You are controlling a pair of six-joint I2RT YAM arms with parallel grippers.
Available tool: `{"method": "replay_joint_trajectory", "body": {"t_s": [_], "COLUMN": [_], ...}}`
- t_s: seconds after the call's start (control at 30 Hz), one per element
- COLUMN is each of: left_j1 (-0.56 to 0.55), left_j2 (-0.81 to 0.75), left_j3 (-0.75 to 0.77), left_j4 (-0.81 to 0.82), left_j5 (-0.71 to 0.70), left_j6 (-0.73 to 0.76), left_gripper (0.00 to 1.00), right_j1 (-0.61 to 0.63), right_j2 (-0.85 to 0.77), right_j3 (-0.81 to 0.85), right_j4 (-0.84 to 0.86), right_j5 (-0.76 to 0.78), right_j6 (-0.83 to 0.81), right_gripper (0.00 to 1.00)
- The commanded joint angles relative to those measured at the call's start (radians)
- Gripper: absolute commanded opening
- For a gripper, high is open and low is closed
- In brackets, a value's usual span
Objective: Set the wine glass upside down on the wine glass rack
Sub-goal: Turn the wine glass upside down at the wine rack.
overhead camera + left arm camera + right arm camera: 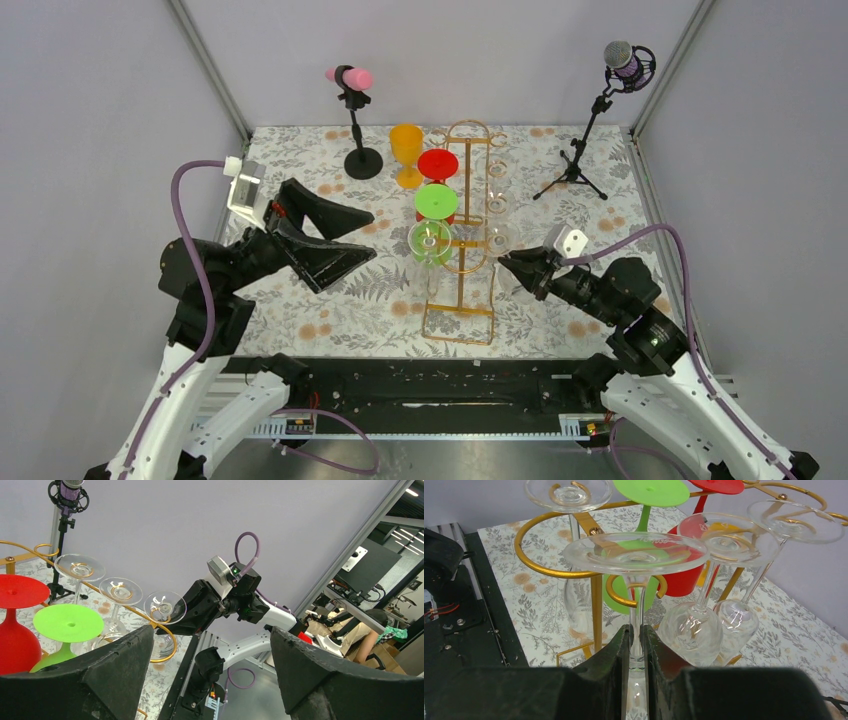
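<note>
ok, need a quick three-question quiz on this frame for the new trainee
1. True or false: the left claw is shut on a glass.
2. The right claw grips the clear wine glass by its: A) base B) stem C) bowl.
3. Fill in: the one upright glass, standing off the wine glass rack, is ___ in colour.

Key: 1 false, it is open and holds nothing. 2 B. 3 orange.
</note>
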Motion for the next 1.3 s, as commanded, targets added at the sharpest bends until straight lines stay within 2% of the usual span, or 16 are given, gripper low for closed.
{"method": "replay_joint_trajectory", "body": {"t_s": [0.0, 0.4, 0.6, 0.87, 1.17, 1.27], "left_j1": [-0.003, -0.003, -0.003, -0.003, -0.003, -0.002], "left_j2": [-0.008, -0.003, 0.004, 0.011, -0.009, -0.017], "left_j3": [-0.002, -0.013, -0.015, -0.017, -0.021, -0.019], "left_j4": [0.025, 0.024, 0.024, 0.027, -0.011, -0.029], "left_j5": [0.005, 0.002, -0.002, -0.002, -0.02, -0.056], "left_j6": [-0.003, -0.006, -0.014, -0.023, 0.003, 0.017], "left_gripper": [0.86, 0.86, 0.87, 0.87, 0.87, 0.89], "right_j1": [-0.007, -0.007, -0.007, -0.006, -0.008, -0.007], "right_j2": [0.004, 0.014, -0.028, -0.026, -0.011, -0.033], "right_j3": [0.009, -0.057, -0.096, -0.096, -0.078, -0.069], "right_j4": [0.067, 0.12, 0.144, 0.145, 0.145, 0.122], "right_j5": [-0.028, -0.001, 0.023, 0.01, -0.003, -0.018], "right_j6": [-0.013, 0.014, 0.016, 0.013, 0.002, 0.001], "right_gripper": [0.0, 0.0, 0.2, 0.31, 0.39, 0.47]}}
